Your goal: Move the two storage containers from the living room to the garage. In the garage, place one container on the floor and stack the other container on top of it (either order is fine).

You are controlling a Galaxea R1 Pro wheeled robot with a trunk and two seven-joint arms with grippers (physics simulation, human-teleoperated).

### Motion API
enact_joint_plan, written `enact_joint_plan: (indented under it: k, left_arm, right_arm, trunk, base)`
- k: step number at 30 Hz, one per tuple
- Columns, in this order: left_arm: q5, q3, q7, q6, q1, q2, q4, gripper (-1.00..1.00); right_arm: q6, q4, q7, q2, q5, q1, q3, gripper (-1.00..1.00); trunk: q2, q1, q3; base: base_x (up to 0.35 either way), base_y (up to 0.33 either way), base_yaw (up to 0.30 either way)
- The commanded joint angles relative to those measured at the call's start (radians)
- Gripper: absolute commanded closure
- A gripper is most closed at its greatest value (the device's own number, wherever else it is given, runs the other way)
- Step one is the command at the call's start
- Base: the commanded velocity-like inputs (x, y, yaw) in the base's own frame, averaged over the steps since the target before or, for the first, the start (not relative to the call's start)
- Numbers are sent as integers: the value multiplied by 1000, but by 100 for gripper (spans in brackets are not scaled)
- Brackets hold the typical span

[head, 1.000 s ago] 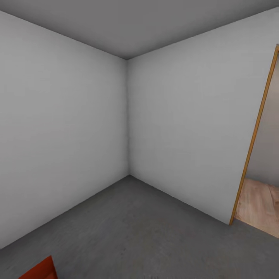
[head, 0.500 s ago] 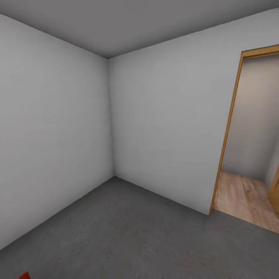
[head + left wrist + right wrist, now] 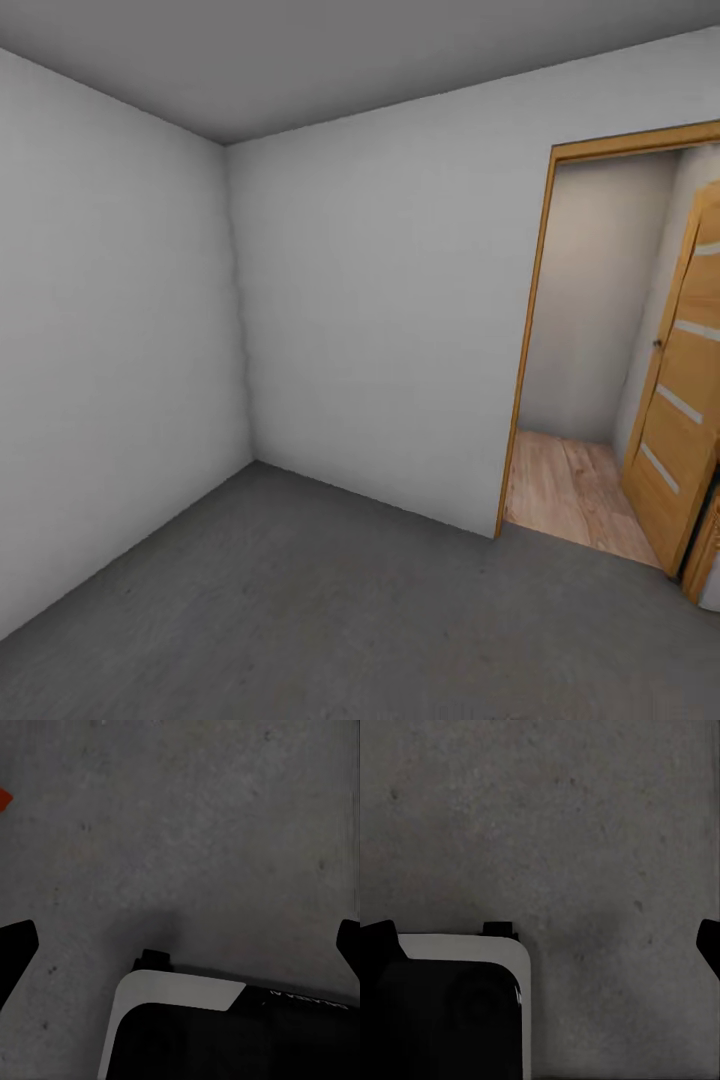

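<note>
Standing in the garage on the floor (image 3: 330, 600) with both grippers spread and empty, one storage container's orange corner (image 3: 4, 798) at the left wrist view's edge, the robot seems between trips; next, head through the doorway (image 3: 600, 340) at two o'clock.

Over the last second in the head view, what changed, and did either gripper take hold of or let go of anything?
The camera swung right, not the room: the wall corner slid left, the doorway opened into full view with its wooden door, and the orange-red container corner at lower left left the picture. Both grippers, left and right, hang open and empty over the concrete floor; no grasp or release shows.
</note>
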Motion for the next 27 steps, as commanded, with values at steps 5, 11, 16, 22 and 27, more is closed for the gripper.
enact_joint_plan:
  k: [5,11,16,22,27]
  left_arm:
    - [7,-4,-1,-3,-1,0,1,-100]
    - [7,-4,-1,-3,-1,0,1,-100]
    - [7,-4,-1,-3,-2,0,1,-100]
    - [7,-4,-1,-3,-2,0,1,-100]
    - [7,-4,-1,-3,-1,0,1,-100]
  right_arm:
    - [-5,3,-1,1,-8,-2,9,-100]
    - [-5,3,-1,2,-7,-2,9,-100]
    - [-5,3,-1,3,-7,-2,9,-100]
    - [-5,3,-1,3,-7,-2,9,-100]
    - [-4,3,-1,3,-7,-1,10,-100]
  trunk:
    - [-1,0,-2]
    - [-1,0,-2]
    - [-1,0,-2]
    - [-1,0,-2]
    - [-1,0,-2]
  base:
    - [0,0,-286]
    - [0,0,-286]
    - [0,0,-286]
    - [0,0,-286]
    - [0,0,-286]
